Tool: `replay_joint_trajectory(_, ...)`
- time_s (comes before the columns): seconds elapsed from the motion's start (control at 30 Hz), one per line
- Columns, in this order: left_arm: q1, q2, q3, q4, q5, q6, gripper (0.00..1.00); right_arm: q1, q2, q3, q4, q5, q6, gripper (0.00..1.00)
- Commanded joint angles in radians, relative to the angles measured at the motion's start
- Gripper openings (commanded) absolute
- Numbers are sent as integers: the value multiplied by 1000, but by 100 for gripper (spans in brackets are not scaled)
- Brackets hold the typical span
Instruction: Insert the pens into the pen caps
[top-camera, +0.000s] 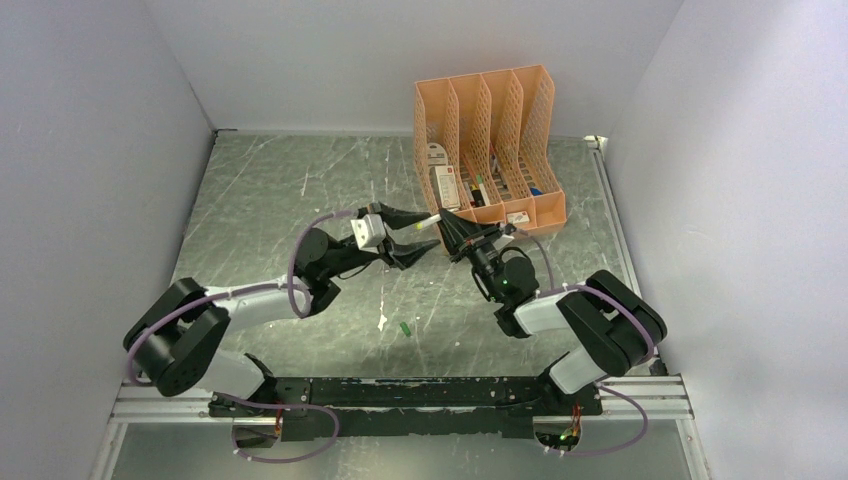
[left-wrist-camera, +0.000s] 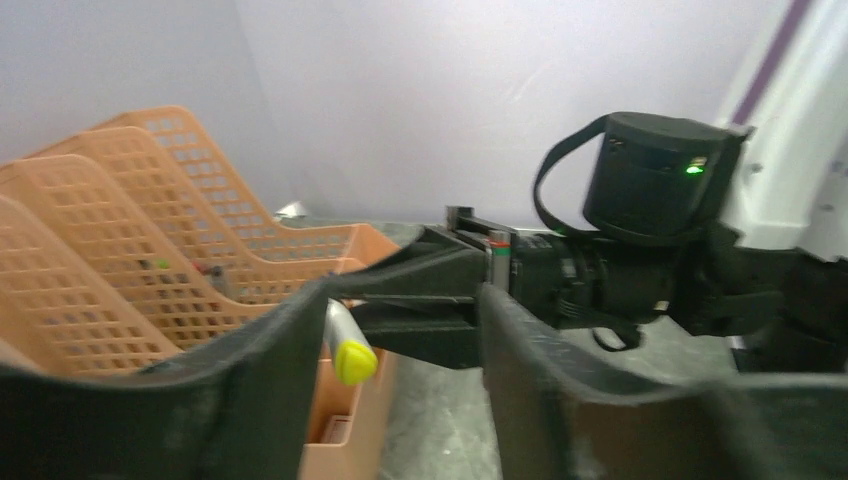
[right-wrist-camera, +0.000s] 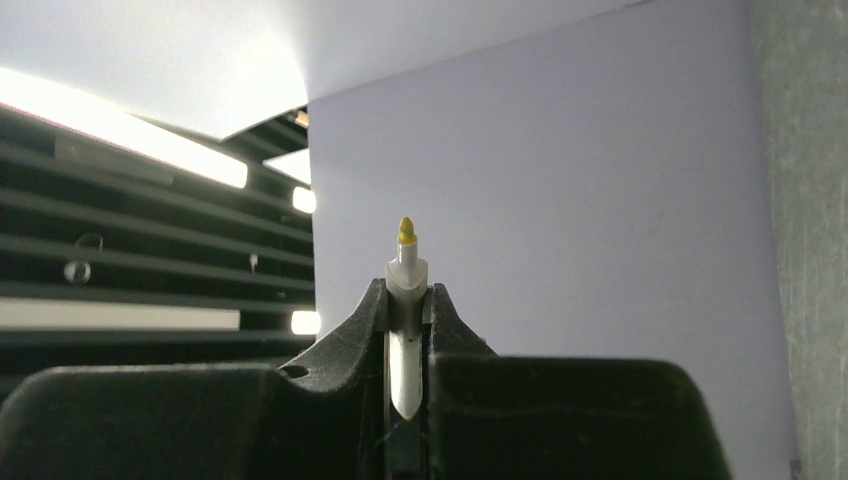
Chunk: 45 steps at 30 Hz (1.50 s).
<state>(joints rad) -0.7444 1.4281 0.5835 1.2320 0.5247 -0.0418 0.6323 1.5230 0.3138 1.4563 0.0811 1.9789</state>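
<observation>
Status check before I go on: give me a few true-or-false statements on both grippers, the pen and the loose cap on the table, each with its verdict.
1. The right gripper is clamped on a pen. True.
2. That pen's yellow tip has a cap on it. False: the tip is bare, sticking out past the fingertips in the right wrist view.
3. The left gripper is clamped shut. False: its fingers stand apart.
4. A green cap lies on the table between the two arms. True.
</observation>
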Motion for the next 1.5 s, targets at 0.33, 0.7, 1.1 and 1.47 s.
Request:
replay_joint_trajectory(0.33, 122, -70, 240, -213, 491, -562, 82, -115, -160, -43, 122, -267, -600, 0)
replay_joint_trajectory(0.7, 217, 41, 226, 196, 638, -949, 85, -74, -555, 257, -722, -478, -1320, 0)
replay_joint_trajectory(1.1, 198, 71, 231, 102, 626, -896, 77, 45, -517, 353, -838, -416, -1497, 0)
replay_joint_trajectory(1.47, 155, 25, 234, -168, 601, -703, 7, 110, -499, 355, -814, -342, -1512, 0)
